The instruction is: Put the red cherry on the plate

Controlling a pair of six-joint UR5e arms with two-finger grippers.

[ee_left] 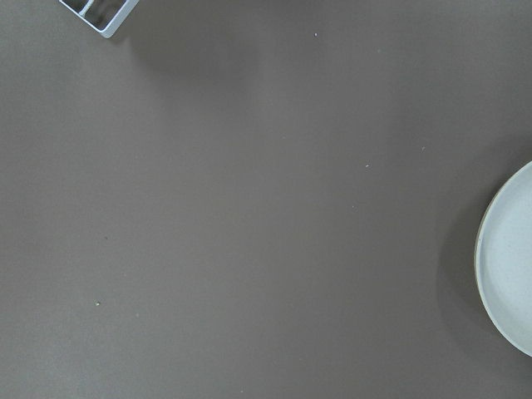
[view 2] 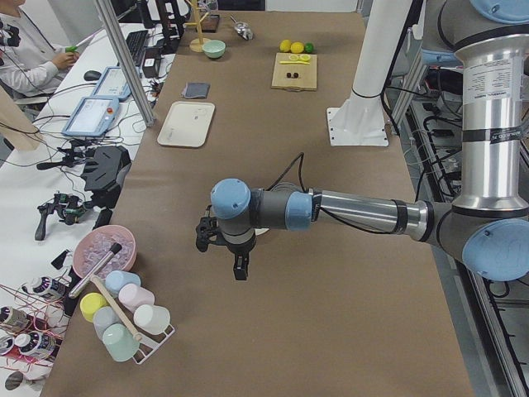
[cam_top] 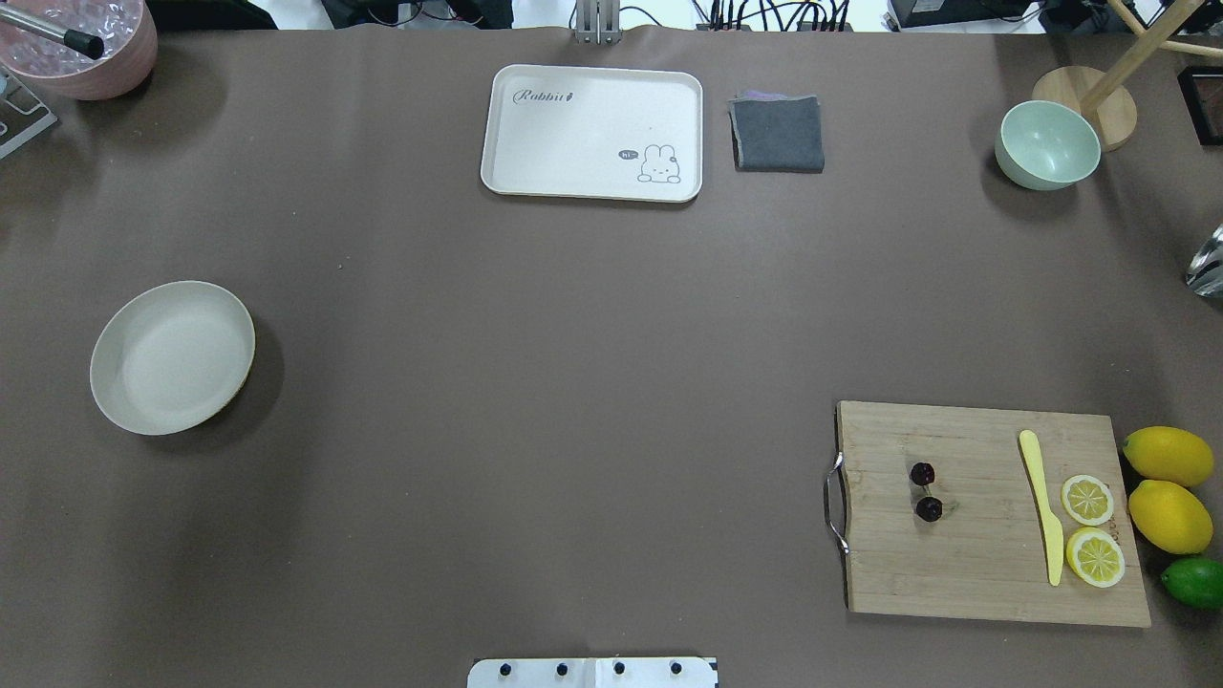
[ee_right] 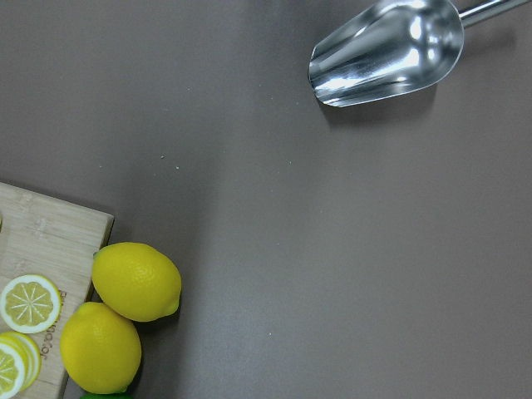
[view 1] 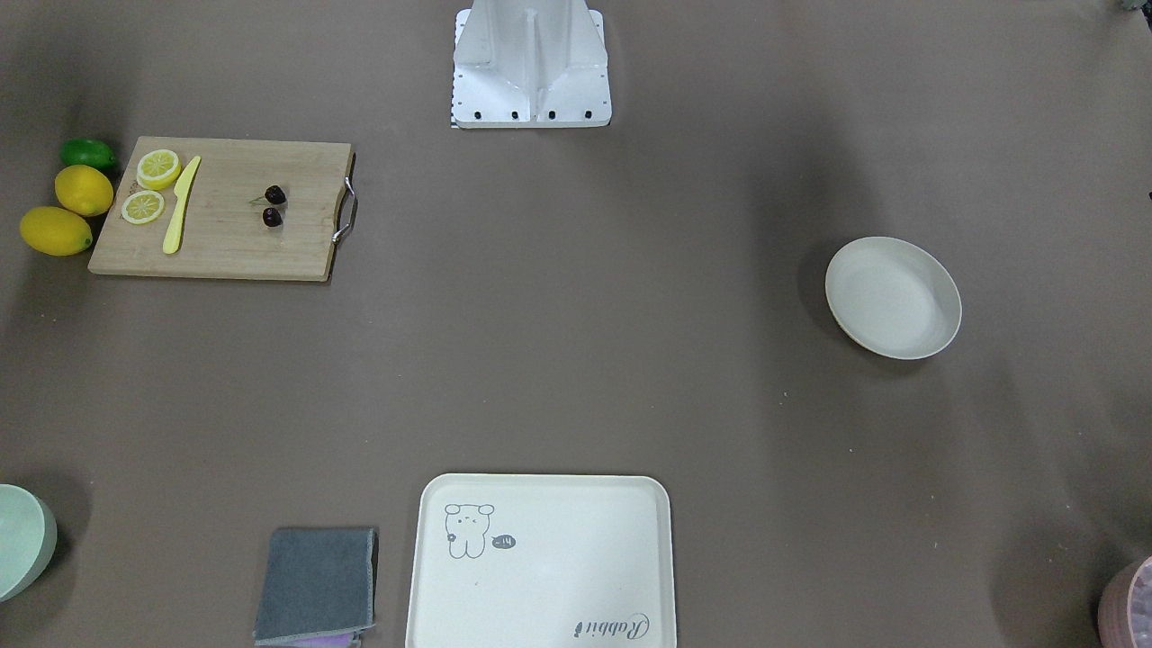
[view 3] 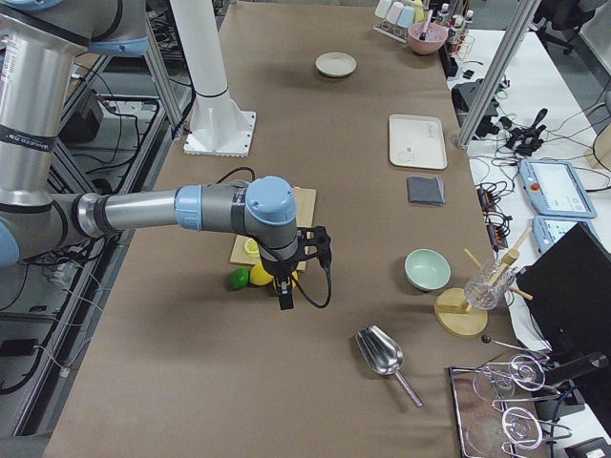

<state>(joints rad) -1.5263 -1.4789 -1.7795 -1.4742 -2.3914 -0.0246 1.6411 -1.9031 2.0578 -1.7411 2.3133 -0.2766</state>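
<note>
Overhead exterior view: I find the cherry pair (cam_top: 925,491) lying on the cutting board (cam_top: 984,573), at about 4 o'clock on the table (cam_top: 573,382). The two dark fruits sit close together, toward the board's handle end. On the same board, at 3 o'clock from the cherries, lie a yellow knife (cam_top: 1041,506) and two lemon slices (cam_top: 1087,499). Two whole lemons (cam_top: 1168,456) and a lime (cam_top: 1194,581) rest just beside the board's far short edge.

I note the plate (cam_top: 172,356) at 9 o'clock on the table, well apart from the board, with nothing in it. A tray (cam_top: 592,134) and a folded grey cloth (cam_top: 778,134) sit near 12 o'clock.

The left gripper (view 2: 241,275) shows only in the left side view, pointing down above the table. I cannot tell how far it is parted, but it carries nothing. The right gripper (view 3: 284,301) shows only in the right side view, pointing down near the lemons; again I cannot tell how far it is parted, but it too is empty. Its wrist camera shows a metal scoop (ee_right: 386,51) at 1 o'clock.
</note>
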